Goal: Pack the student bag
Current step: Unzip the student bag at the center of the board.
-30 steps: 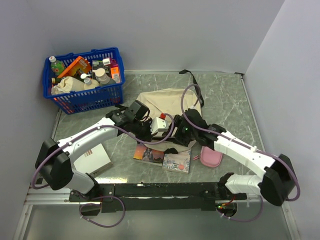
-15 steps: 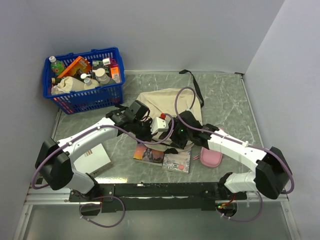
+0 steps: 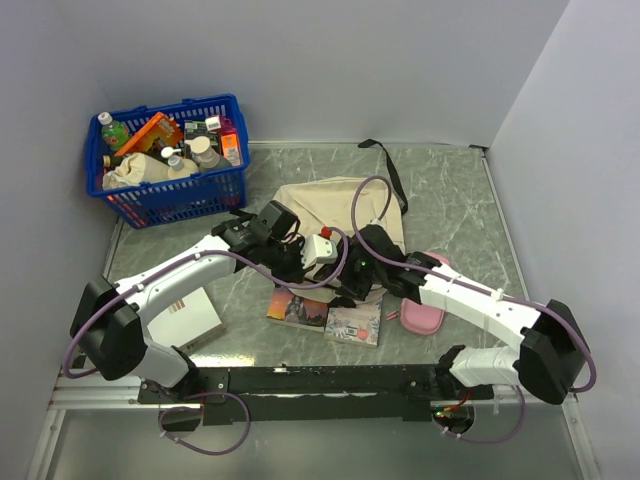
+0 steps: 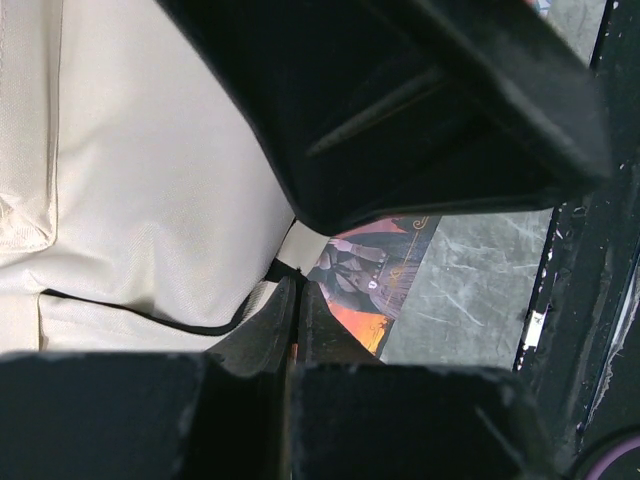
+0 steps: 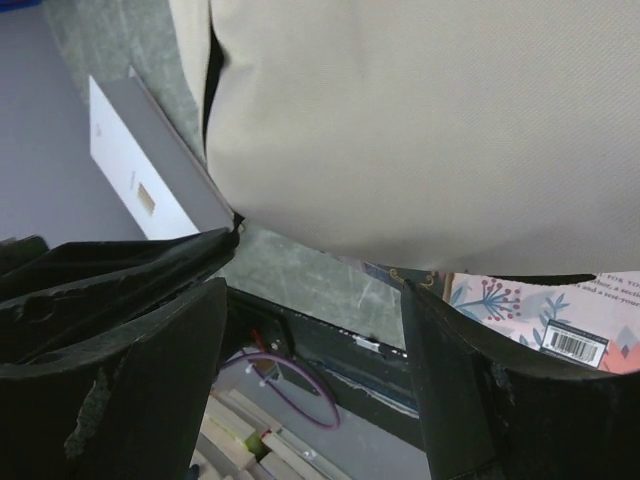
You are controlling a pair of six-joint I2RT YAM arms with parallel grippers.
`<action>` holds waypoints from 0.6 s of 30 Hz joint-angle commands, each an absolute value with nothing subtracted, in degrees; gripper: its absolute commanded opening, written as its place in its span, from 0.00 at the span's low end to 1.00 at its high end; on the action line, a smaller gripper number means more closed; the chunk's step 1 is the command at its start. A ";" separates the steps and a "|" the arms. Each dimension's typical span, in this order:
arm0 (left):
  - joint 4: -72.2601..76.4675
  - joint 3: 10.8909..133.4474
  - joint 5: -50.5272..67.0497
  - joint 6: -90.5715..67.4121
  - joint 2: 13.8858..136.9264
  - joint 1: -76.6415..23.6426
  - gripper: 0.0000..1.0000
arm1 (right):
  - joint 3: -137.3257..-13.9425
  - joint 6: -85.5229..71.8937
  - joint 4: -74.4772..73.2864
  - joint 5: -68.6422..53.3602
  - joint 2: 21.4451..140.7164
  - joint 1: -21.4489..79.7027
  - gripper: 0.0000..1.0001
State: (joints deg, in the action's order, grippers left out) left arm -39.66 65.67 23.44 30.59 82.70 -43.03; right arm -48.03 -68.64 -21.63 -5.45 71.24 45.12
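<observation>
Three grey walls (image 3: 400, 60) enclose a marbled green-grey table (image 3: 455, 200).
Cream student bag (image 3: 330, 200) lies mid-table; blue basket (image 3: 180, 200) stands far left; left tool (image 4: 290, 300) is pinched shut at the bag's near edge, right tool (image 5: 315, 300) spread wide just beside it.

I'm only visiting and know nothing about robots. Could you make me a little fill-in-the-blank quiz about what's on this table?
1. The basket full of bottles is ___.
2. The small soft pouch is ___.
3. The strap of the student bag is ___.
4. The right gripper is ___, not shut.

Missing words: blue; pink; black; open.
</observation>
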 commanded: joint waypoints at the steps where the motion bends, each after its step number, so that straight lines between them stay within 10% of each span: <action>1: -37.70 66.97 24.34 30.41 80.86 -43.59 0.01 | -48.34 -69.88 -19.69 -5.01 73.55 45.35 0.77; 8: -38.32 67.15 24.52 30.32 80.07 -43.77 0.01 | -50.36 -67.32 -20.48 -2.20 79.98 44.12 0.68; 18: -38.32 65.39 24.43 31.38 79.45 -43.86 0.01 | -47.63 -66.36 -24.43 10.45 70.67 43.59 0.11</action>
State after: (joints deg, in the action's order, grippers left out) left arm -39.68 65.67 23.07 30.63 81.91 -43.33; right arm -47.97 -67.07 -21.47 2.46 75.07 44.31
